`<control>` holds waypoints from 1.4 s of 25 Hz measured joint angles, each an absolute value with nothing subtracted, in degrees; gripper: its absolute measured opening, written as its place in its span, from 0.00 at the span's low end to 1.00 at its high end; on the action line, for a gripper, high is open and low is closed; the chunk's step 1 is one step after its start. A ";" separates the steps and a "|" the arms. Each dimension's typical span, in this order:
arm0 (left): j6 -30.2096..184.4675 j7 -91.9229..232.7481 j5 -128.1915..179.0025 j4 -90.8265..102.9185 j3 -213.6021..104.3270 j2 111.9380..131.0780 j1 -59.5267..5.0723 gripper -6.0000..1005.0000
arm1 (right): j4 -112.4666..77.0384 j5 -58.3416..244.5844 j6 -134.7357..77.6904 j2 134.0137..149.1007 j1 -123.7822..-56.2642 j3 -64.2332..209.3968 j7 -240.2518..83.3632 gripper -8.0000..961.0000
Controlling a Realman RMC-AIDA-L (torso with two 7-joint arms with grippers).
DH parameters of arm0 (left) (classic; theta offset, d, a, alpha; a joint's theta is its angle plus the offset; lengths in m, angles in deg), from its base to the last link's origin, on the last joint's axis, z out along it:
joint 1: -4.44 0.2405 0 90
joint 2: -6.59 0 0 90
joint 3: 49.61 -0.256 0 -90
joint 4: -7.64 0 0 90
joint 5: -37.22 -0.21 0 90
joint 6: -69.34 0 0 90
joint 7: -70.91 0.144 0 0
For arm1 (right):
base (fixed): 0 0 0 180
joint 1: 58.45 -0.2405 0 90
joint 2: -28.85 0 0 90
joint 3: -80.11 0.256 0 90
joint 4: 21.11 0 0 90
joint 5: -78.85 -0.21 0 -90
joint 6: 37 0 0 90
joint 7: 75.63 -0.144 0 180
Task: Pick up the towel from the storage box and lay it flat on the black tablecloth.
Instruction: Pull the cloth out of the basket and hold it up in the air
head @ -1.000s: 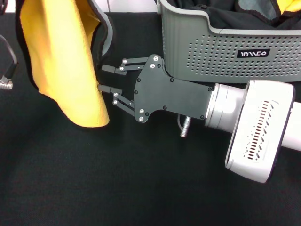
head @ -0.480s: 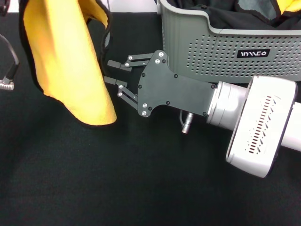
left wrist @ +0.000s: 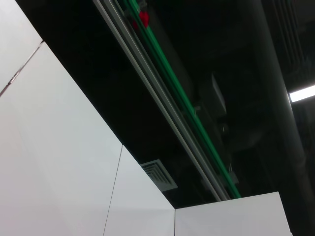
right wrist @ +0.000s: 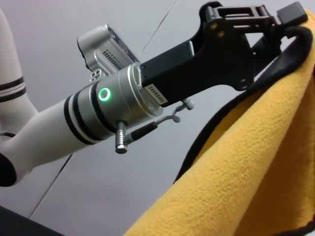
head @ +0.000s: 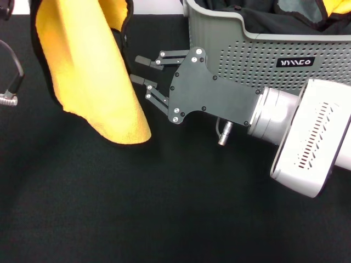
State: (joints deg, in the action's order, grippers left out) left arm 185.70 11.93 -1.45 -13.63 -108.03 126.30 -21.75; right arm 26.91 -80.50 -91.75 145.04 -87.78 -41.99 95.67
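Change since one second ago: the right gripper (head: 138, 70) has shifted up the head view and toward the storage box (head: 219, 33), and the hanging towel (head: 93, 71) has swung too, its lowest corner now farther right at about the same height.

Towel: yellow-orange, fluffy, thin black edge trim. It hangs in folds above the black tablecloth (head: 137, 208), upper part running out of the head view at the top, lowest corner near the cloth (contact cannot be judged).

Left gripper (right wrist: 275, 14): seen only in the right wrist view, black, clamped on the towel's trimmed edge at its top; the fabric drapes down from that grasp. A green ring light shows on its wrist.

Right gripper: black, reaching in from the right, fingers (head: 143, 58) parted and holding nothing, tips just beside the towel's right edge.

Storage box: light grey, perforated sides, black label with white lettering; stands on the tablecloth at the far right, behind the right arm. Dark fabric and a scrap of yellow lie inside.

Left wrist view: ceiling and wall panels only.
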 joint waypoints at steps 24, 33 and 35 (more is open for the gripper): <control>185.70 12.10 -1.55 -13.63 -107.97 126.19 -21.44 0.03 | 25.00 -80.47 -97.36 145.02 -85.51 -39.02 95.64 0.02; 185.70 11.97 -1.63 -13.64 -108.05 125.99 -20.57 0.03 | 28.54 -80.32 -103.01 145.01 -77.40 -35.04 93.19 0.05; 185.71 11.97 -2.22 -13.64 -108.06 125.96 -20.66 0.03 | 28.17 -80.33 -103.56 145.03 -77.54 -35.20 91.71 0.05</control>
